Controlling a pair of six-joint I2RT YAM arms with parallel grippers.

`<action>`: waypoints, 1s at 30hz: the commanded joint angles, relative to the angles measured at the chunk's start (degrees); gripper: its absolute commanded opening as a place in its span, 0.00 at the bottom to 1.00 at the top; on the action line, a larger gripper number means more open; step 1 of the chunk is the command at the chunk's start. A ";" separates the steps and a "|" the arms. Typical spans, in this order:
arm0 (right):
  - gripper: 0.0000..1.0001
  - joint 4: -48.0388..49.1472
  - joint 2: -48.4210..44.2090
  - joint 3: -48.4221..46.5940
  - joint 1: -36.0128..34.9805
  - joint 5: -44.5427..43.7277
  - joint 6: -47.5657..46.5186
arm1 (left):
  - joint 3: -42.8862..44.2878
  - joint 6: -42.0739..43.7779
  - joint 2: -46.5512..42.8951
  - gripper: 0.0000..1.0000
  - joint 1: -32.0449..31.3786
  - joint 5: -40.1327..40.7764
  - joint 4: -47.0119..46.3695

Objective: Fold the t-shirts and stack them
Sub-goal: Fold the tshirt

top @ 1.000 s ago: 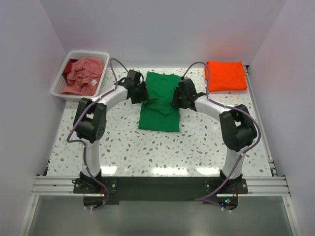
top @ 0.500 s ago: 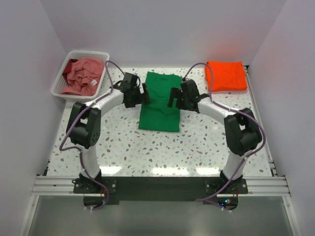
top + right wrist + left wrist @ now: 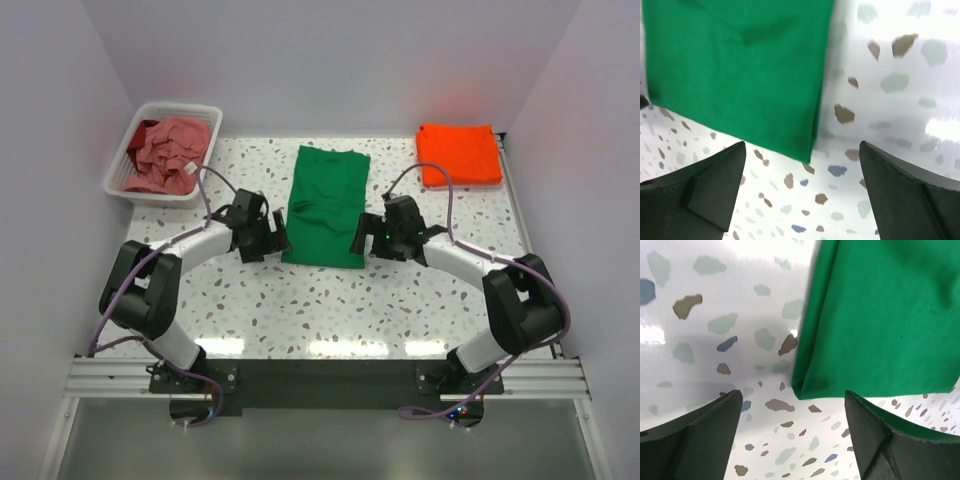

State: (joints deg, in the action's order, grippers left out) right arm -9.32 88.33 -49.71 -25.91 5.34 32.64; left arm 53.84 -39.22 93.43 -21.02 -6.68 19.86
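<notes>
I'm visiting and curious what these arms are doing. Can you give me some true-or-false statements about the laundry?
The green shirt lies between the left gripper and the right gripper. True.
The orange shirt sits crumpled in the basket. False: it lies folded at the far right; the pink shirt is in the basket.
Both grippers are open, holding nothing. True.
The green shirt is stacked on the orange shirt. False: they lie apart.

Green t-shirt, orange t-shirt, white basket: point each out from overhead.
green t-shirt [image 3: 325,205]: top external view, middle of the folded cloth.
orange t-shirt [image 3: 459,153]: top external view, centre of its top face.
white basket [image 3: 120,155]: top external view, its left rim.
</notes>
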 commanded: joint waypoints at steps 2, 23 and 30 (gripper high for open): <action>0.98 4.13 -3.17 4.61 0.07 3.79 2.77 | -2.69 -1.56 -2.55 0.83 -0.17 -3.08 -6.32; 0.89 7.91 -3.87 9.28 0.07 6.87 7.61 | -0.40 -0.94 5.89 0.00 -2.10 -2.28 -5.70; 0.71 9.06 -0.27 8.32 -0.37 7.31 9.02 | -2.51 -1.12 4.83 0.00 -2.89 -1.67 -6.23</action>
State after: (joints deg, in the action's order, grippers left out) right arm -3.22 86.67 -40.80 -25.96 11.77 40.42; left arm 53.08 -40.91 98.67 -23.35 -8.80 14.35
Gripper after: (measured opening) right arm 0.730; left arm 0.020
